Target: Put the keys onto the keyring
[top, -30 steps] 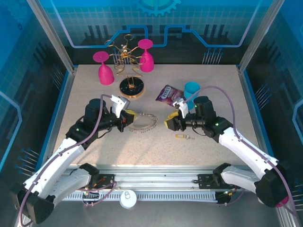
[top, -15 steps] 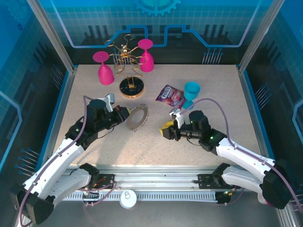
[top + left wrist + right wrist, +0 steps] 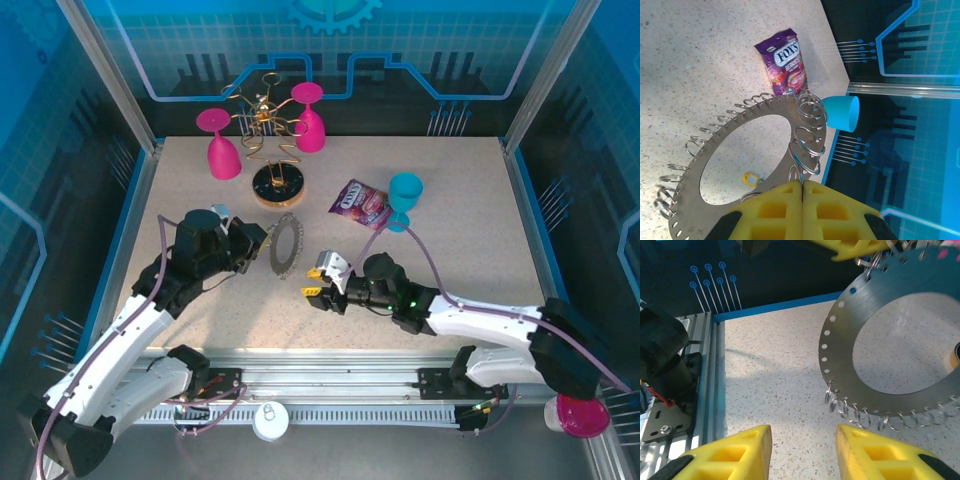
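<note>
At centre — keyring (image 3: 285,245) clamped, tilted.

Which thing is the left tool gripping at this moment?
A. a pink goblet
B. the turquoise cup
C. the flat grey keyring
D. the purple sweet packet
C: in the left wrist view the left tool is shut on the rim of the keyring, while the sweet packet and the cup sit beyond it, untouched.

Speckled table (image 3: 460,170) bears candy packet (image 3: 358,203), teal cup (image 3: 405,189), wire stand (image 3: 277,188), perhaps the key (image 3: 751,178).
</note>
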